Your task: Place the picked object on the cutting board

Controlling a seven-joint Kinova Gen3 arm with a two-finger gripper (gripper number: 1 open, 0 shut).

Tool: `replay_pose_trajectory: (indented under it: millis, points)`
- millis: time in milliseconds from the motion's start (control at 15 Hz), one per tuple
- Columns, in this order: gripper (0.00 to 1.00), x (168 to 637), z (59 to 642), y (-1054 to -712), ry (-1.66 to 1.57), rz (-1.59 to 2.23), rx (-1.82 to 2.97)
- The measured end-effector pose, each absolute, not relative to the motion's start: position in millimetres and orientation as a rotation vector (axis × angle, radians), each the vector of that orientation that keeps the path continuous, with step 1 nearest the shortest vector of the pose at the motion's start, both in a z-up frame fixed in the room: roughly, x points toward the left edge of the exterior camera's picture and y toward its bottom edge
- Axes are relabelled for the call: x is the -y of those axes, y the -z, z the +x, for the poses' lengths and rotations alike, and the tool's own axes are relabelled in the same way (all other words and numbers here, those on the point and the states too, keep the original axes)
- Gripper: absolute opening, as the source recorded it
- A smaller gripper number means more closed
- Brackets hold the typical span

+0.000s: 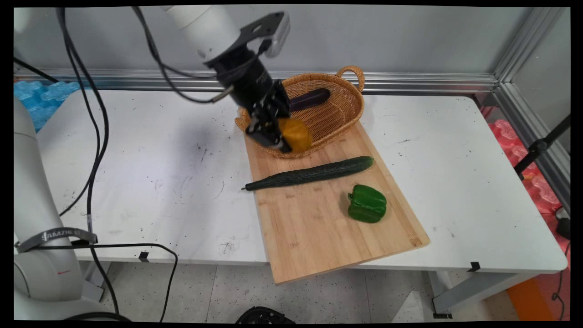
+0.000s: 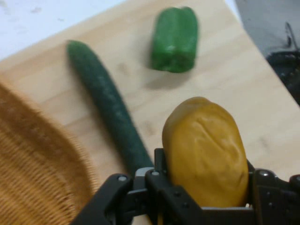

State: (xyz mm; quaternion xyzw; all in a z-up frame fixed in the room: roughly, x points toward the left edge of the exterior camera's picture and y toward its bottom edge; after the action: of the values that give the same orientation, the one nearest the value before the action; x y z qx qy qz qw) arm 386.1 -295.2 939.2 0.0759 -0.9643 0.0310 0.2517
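My gripper [image 1: 283,136] is shut on a yellow-orange pepper [image 1: 296,134], held in the air over the near rim of a wicker basket [image 1: 337,114]. In the hand view the yellow pepper [image 2: 206,152] fills the space between the fingers [image 2: 161,180]. A dark purple eggplant [image 1: 309,99] lies inside the basket. Below and in front, a long cucumber [image 1: 309,173] lies across a wooden cutting board [image 1: 319,228], and a green pepper [image 1: 367,203] rests on the board further forward. In the hand view the cucumber [image 2: 110,112], the green pepper [image 2: 174,38] and the basket's edge [image 2: 37,164] are visible.
The basket stands on the far end of the board, which overhangs the white table's [image 1: 136,182] front edge. Black cables [image 1: 93,136] hang over the table's left side. A metal rail [image 1: 410,82] runs along the back wall.
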Motion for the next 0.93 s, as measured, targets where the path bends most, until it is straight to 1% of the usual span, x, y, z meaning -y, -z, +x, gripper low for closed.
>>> replay_pose_trajectory:
  millis: [333,667,933]
  points:
    - [0.00,267.0,371.3,-916.9,-0.029,0.141,2.640]
    - [0.00,247.9,353.7,-885.1,0.011,0.103,2.656]
    - [0.00,238.1,336.1,-851.4,0.027,0.100,2.668]
